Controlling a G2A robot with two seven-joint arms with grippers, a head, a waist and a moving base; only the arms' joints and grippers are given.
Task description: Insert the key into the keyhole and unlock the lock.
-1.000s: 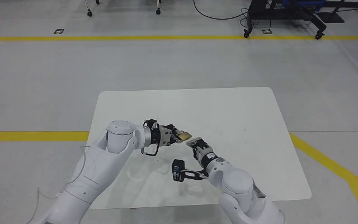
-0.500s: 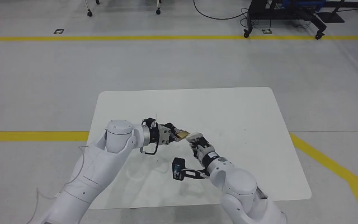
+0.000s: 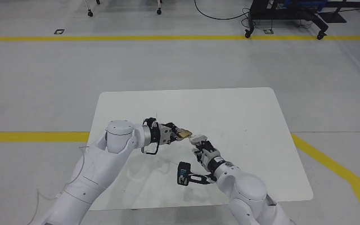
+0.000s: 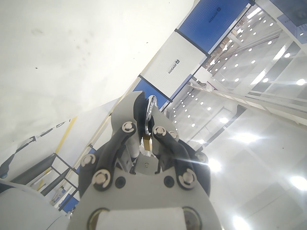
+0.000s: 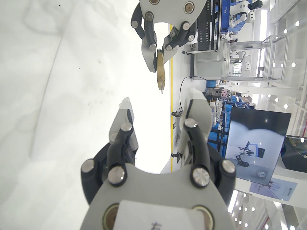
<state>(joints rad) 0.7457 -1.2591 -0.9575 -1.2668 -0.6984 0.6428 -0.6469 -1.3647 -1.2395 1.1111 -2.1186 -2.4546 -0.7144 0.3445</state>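
A small brass lock hangs well above the white table, with my left gripper shut on it. In the left wrist view the left gripper pinches the lock and its silver metal part between its pads. In the right wrist view the lock points its lower end at my right gripper. A thin metal sliver, perhaps the key, sticks out of that end. The right gripper stands open a short way from the lock, with nothing between its fingers.
The tabletop around both grippers is bare white. A yellow floor line runs past the table's left side. Black wheeled equipment stands far behind the table.
My right gripper first closed in on the lock's end, then drew back a little to the right. The left gripper and the lock have barely moved.
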